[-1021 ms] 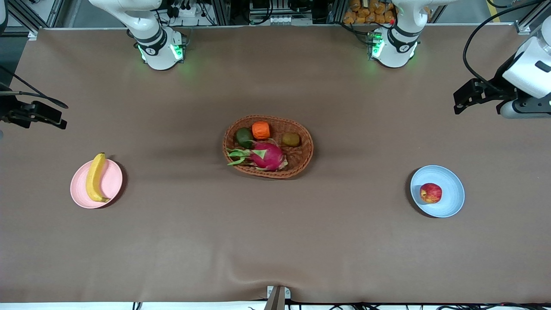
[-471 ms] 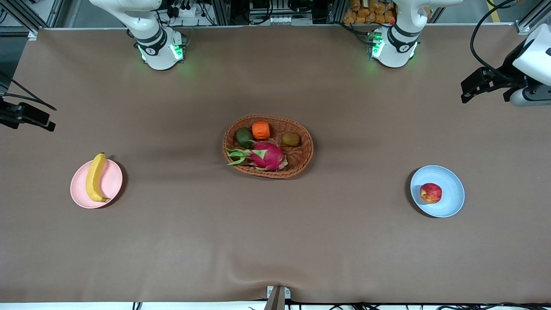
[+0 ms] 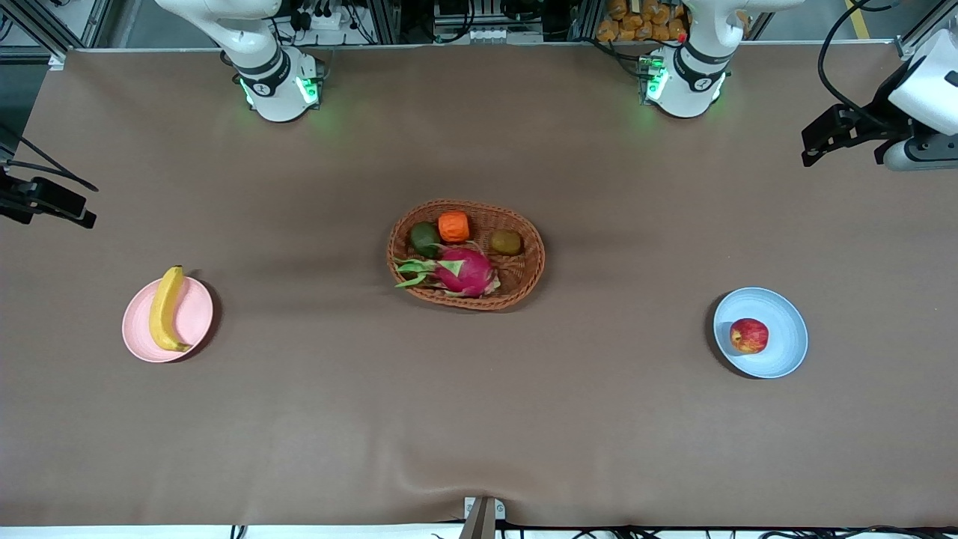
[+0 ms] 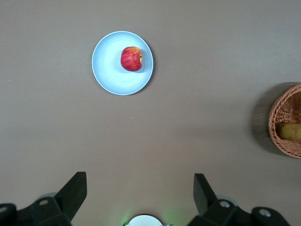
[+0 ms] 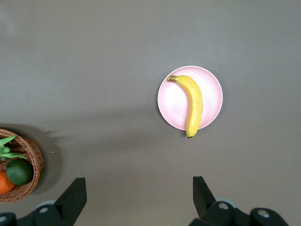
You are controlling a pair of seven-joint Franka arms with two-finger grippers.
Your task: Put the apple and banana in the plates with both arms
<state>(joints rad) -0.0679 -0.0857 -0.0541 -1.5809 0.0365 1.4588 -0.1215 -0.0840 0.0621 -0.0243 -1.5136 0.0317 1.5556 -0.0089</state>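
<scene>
Front view. We find the banana (image 3: 166,308) lying on the pink plate (image 3: 193,328) toward the right arm's end of the bench (image 3: 479,419), its upper tip overhanging the rim. The apple (image 3: 749,335) sits in the blue plate (image 3: 786,329) toward the left arm's end. Between the two plates, farther from the camera than either, stands a wicker basket (image 3: 524,277) holding a dragon fruit (image 3: 460,271), an orange ribbed fruit (image 3: 453,226), a dark green fruit (image 3: 424,238) and a brownish fruit (image 3: 507,242). The left gripper (image 3: 819,142) hangs over bare bench at the left arm's end, well apart from the blue plate. The right gripper (image 3: 52,202) hangs over the bench edge at the right arm's end, well apart from the pink plate. Both arms wait, holding nothing.

Left wrist view. We see the left gripper's fingers (image 4: 75,190) spread wide with nothing between them. The apple (image 4: 131,59) rests off-centre in the blue plate (image 4: 110,75); part of the basket (image 4: 277,136) shows at the frame edge.

Right wrist view. The right gripper's fingers (image 5: 75,195) are likewise spread wide and empty. The banana (image 5: 190,101) lies across the pink plate (image 5: 171,106), one tip past the rim. The basket (image 5: 33,181) edge shows here too.
</scene>
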